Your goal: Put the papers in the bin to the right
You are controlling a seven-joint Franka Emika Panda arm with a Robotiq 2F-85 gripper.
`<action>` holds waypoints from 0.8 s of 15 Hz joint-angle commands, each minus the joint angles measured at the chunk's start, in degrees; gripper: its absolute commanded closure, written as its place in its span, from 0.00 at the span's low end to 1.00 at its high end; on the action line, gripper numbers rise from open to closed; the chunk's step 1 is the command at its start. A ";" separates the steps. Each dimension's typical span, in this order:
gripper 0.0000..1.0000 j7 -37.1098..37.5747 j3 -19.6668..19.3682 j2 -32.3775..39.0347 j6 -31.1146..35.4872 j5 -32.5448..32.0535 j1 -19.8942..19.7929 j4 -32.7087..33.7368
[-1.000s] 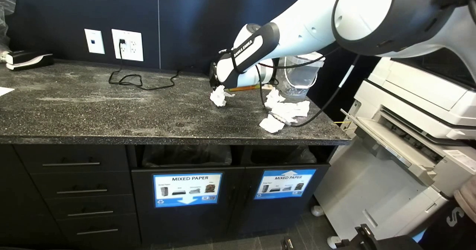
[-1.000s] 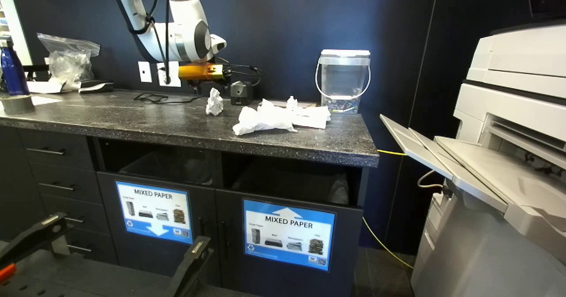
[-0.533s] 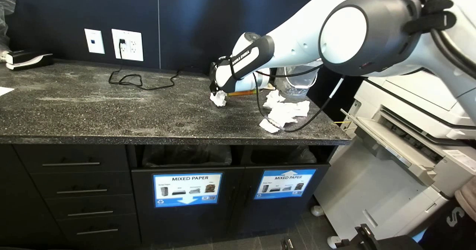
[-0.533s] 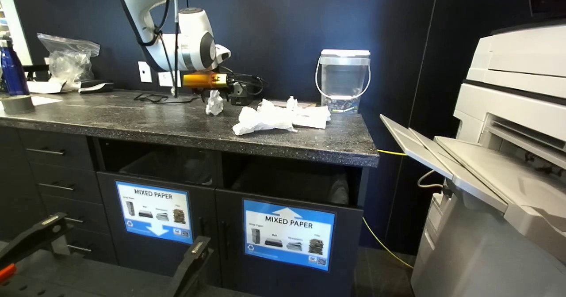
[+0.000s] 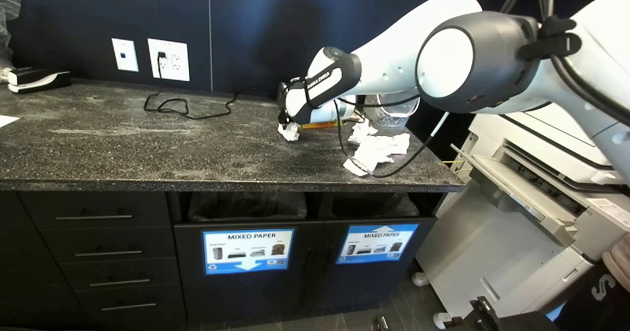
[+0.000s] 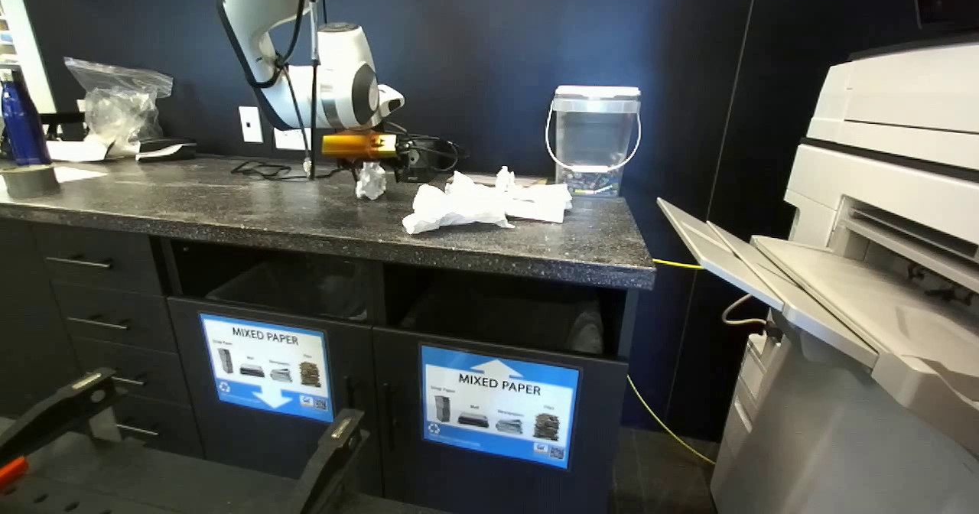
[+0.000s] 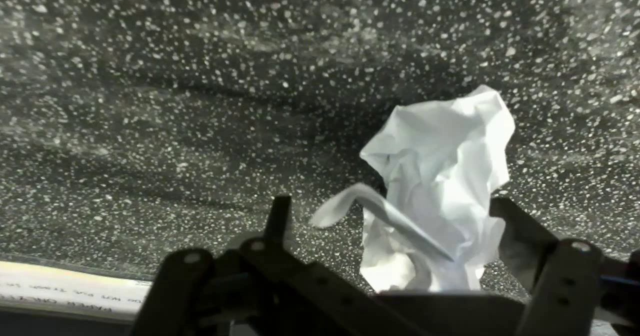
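Observation:
My gripper is open, its fingers low on both sides of a single crumpled white paper wad. In the wrist view this wad lies much closer to the right-hand finger; whether they touch I cannot tell. The same wad shows under the gripper in both exterior views. More white papers lie in a loose heap on the counter, nearer its right end. Below the counter, the right-hand bin is a dark slot above a blue MIXED PAPER label.
A similar slot with its own label sits left of that bin. A clear bucket stands behind the paper heap, and a small black box is close to the gripper. The printer stands past the counter's right end. A black cord lies along the wall.
The gripper has come down over the single wad, a little to the right in an exterior view. Its fingers now flank the wad. The papers have not moved.

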 commanded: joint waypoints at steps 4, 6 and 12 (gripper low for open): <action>0.51 -0.33 1.08 2.91 -2.38 -0.43 -0.60 5.40; 0.67 -0.33 0.95 3.15 -2.73 -0.49 -0.58 5.84; 0.92 0.54 -1.40 1.44 -7.07 -2.25 1.15 4.14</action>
